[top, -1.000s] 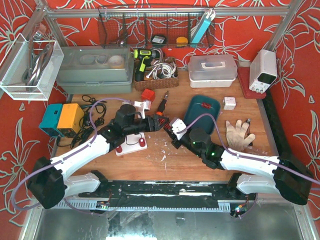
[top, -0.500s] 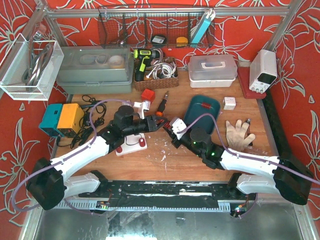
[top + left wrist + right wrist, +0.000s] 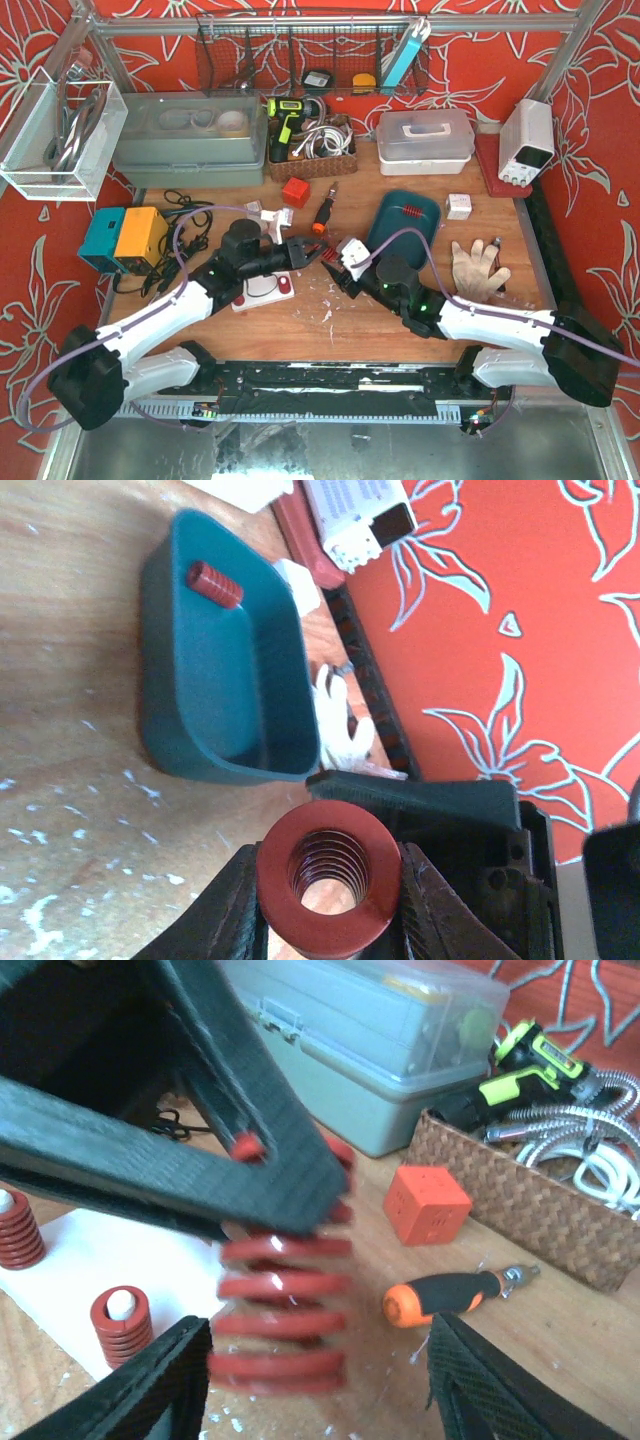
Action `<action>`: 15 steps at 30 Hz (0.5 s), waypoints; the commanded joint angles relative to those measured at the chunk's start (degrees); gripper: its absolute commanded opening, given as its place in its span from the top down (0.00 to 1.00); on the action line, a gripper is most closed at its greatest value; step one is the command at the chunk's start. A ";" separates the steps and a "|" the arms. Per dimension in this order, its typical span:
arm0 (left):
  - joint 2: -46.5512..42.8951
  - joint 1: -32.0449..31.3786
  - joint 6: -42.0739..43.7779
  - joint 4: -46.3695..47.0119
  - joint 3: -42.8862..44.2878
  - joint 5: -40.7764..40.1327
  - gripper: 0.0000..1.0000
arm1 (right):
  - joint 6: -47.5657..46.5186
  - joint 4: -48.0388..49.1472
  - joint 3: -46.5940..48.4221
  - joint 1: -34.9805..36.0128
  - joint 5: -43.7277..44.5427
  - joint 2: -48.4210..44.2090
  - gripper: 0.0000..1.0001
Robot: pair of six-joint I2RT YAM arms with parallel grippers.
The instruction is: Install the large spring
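Observation:
The large spring (image 3: pixel 328 885), red and seen end-on, sits between the pads of my left gripper (image 3: pixel 328 905), which is shut on it. From above, the large spring (image 3: pixel 314 250) hangs over the table between both arms, just right of a white base plate (image 3: pixel 262 292). In the right wrist view the large spring (image 3: pixel 285 1290) is blurred, and the left gripper's black fingers (image 3: pixel 150 1150) clamp its upper coils. My right gripper (image 3: pixel 320 1365) is open, its fingers either side of the spring's lower end with gaps. Two small red springs (image 3: pixel 122 1322) stand on posts on the base plate (image 3: pixel 70 1260).
A teal tray (image 3: pixel 405 240) holding a small red spring (image 3: pixel 408 212) lies right of centre. An orange cube (image 3: pixel 295 190) and an orange-handled screwdriver (image 3: pixel 322 210) lie behind the grippers. A work glove (image 3: pixel 478 268) is at right; a wicker basket (image 3: pixel 312 160) and grey boxes stand at the back.
My left gripper has shut on the large spring. My right gripper, still shut a second ago, has opened off it. The left arm has drawn slightly left.

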 commanded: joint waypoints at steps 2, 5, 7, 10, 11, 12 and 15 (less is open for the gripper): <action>-6.64 1.04 6.32 -2.76 -0.63 -10.52 1.00 | 2.48 -2.59 2.73 0.10 3.55 0.43 0.24; -10.72 1.05 12.45 -7.40 -0.96 -21.93 1.00 | 4.07 -2.11 2.67 0.09 5.97 0.30 0.12; -13.74 1.05 14.98 -8.51 -2.87 -31.77 1.00 | 4.78 -2.18 2.58 0.04 7.33 0.11 0.02; -17.45 1.10 18.04 -8.29 -5.81 -41.69 1.00 | 5.73 -2.48 2.45 0.02 10.74 -0.58 0.01; -18.20 1.09 19.21 -8.13 -6.59 -44.72 1.00 | 5.90 -2.58 2.41 0.02 11.95 -0.92 0.01; -18.52 1.05 20.35 -8.02 -7.15 -47.43 1.00 | 5.94 -2.54 2.28 0.00 13.19 -1.27 0.01; -17.11 1.12 22.91 -9.86 -7.31 -53.93 1.00 | 5.71 -1.79 1.37 -0.03 16.69 -2.13 0.01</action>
